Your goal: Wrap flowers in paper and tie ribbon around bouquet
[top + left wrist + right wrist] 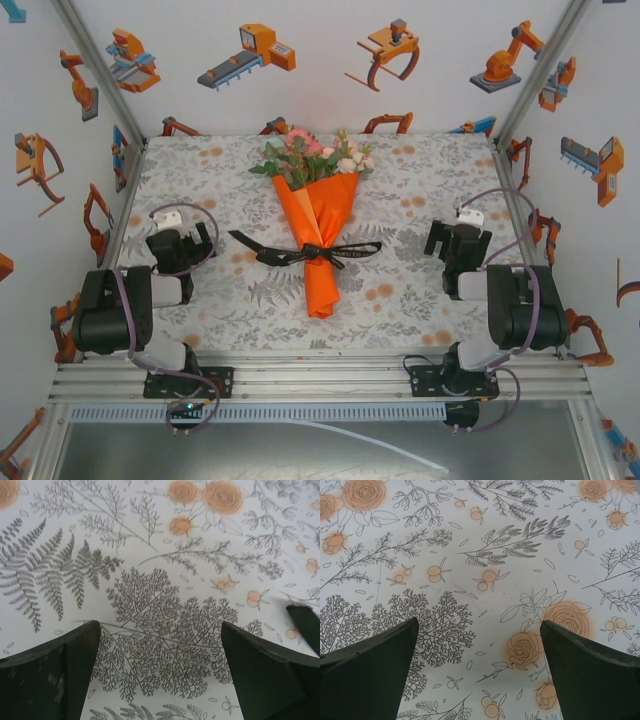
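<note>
- While the bouquet (318, 225) is lying lengthwise down the centre of the top frame, both arms are sitting well apart from it, one toward each side edge.
- The flowers (315, 155) are fanning out of the cone's wide mouth toward the upper centre: pink and cream blooms among green leaves.
- The orange paper (320, 210) is wrapping the stems and narrowing to a point toward the lower centre.
- The black ribbon (340, 251) is circling the narrow part of the cone in a bow, its tails trailing left and right over the patterned tablecloth (420, 190).
- The left gripper (185, 238) is showing at the left middle of the top frame, fingers spread wide and grasping nothing.
- In the left wrist view, the left gripper (160, 630) is framing only printed ferns between its two dark fingers (55, 675) in the lower corners.
- A dark tip is poking in at that view's right edge; I cannot tell what it is.
- The right gripper (460, 238) is showing at the right middle, equally released and empty.
- In the right wrist view, the right gripper (480, 627) is spanning bare cloth with printed orange roses.
</note>
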Controlling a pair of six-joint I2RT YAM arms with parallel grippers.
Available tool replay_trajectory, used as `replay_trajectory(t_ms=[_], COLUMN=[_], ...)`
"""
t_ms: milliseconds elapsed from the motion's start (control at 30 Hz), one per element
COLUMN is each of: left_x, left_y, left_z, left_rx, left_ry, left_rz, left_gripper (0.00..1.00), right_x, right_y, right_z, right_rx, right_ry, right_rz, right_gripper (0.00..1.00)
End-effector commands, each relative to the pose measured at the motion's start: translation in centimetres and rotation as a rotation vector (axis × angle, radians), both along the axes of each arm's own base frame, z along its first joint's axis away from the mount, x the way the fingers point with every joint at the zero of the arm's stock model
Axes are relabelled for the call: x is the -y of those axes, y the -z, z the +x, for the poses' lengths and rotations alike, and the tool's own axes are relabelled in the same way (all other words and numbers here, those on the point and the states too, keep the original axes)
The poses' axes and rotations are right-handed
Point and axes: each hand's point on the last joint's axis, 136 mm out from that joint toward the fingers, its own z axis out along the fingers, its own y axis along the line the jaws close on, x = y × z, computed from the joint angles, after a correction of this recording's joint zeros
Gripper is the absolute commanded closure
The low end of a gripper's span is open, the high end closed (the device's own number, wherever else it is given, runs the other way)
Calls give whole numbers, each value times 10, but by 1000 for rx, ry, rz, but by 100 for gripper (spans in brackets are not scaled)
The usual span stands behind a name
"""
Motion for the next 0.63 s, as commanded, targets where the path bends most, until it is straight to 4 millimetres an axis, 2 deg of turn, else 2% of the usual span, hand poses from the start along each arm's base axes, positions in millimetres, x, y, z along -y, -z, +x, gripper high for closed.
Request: replay_trajectory(t_ms=[0, 100, 600], left_x=[6, 24, 25], left_y=[-18, -16, -14], left_z=[13, 18, 18], left_rx=[29, 17, 6], left_ry=[10, 100, 115], left_rz=[43, 65, 57], left_gripper=[3, 3, 3], right_x=[1, 0, 1], right_y=[-25, -25, -25], right_z=[11, 11, 11], right_rx=[117, 117, 115], right_ry=[-12, -20, -12], right_rz=[-9, -8, -9], right_gripper=[1, 1, 1])
